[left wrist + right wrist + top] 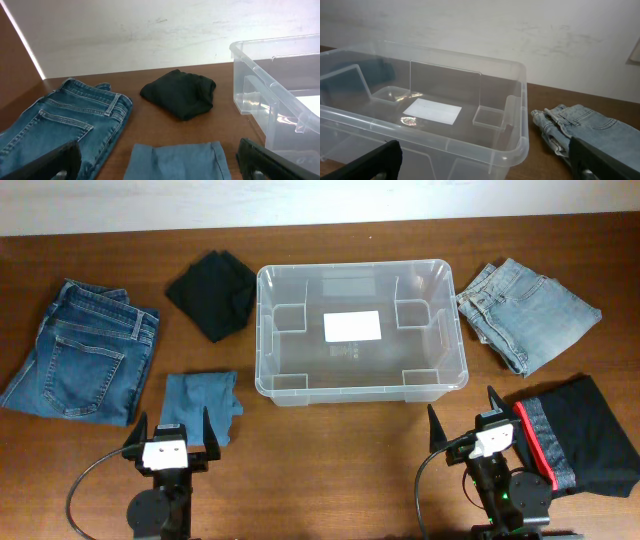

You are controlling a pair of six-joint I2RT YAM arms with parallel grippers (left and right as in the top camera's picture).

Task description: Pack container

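Resting at the table's 6 o'clock edge, your left gripper (173, 423) and right gripper (461, 404) are both showing fingers spread wide, pinching nothing. The container (360, 392) is sitting at the table's centre, its white label (352, 327) showing on the floor. Dark jeans (85, 350) are lying at its 9 o'clock, light jeans (525, 310) at its 3 o'clock, and a folded blue cloth (200, 402) right by your left gripper.

Overhead top-down, low wrist views forward, sharing container (340, 365)
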